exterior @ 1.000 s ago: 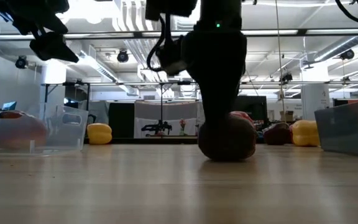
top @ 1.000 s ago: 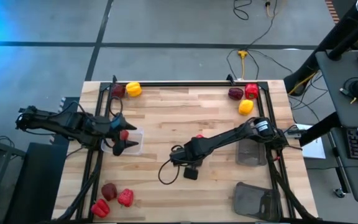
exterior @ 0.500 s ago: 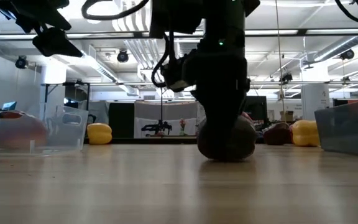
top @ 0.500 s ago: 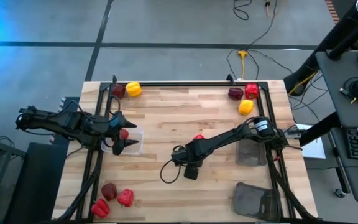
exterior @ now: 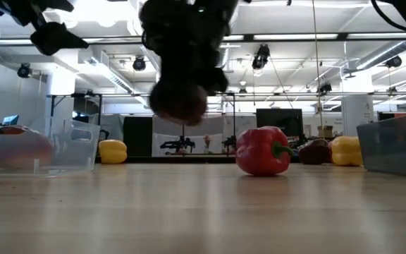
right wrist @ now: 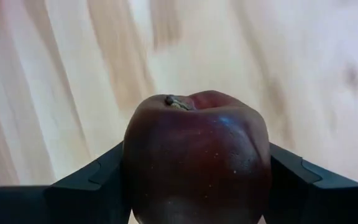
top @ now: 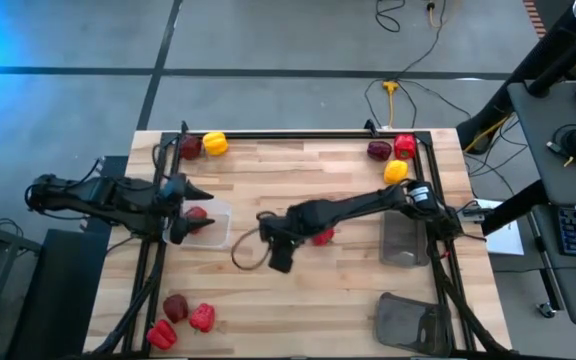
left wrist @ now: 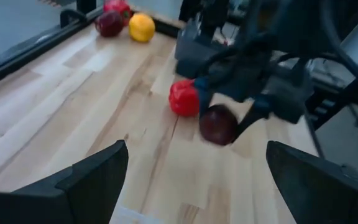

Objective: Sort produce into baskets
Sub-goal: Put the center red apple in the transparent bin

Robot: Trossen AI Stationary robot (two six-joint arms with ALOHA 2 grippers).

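Note:
My right gripper (top: 273, 238) is shut on a dark maroon apple (exterior: 178, 102) above the table's middle; the apple also shows in the left wrist view (left wrist: 218, 124). A bright red pepper (top: 321, 236) rests on the table just to the right of it. My left gripper (top: 186, 212) is open and empty above a clear basket (top: 216, 228) at the left, which holds one dark red pepper (top: 197, 213). In the low view the left gripper (exterior: 51, 39) hangs above that basket (exterior: 76, 144). My right gripper pinches the maroon apple by its two opposite sides (right wrist: 135, 180) between its two fingers (right wrist: 92, 180). The fingers come from above, pointing down. The apple's stem (right wrist: 178, 102) points away from the wrist, and the apple hangs lifted clear of the table.
A dark grey basket (top: 405, 245) stands at the right edge and another basket (top: 413, 322) at the near right. Peppers lie at the far left (top: 214, 143), far right (top: 395, 171) and near left (top: 175, 306). A black frame (top: 298, 134) rims the table.
My right gripper has risen with the maroon apple, lifting it clear of the table, and has carried it toward the table's left edge. The red pepper that stood behind it has stayed on the table and now shows in full.

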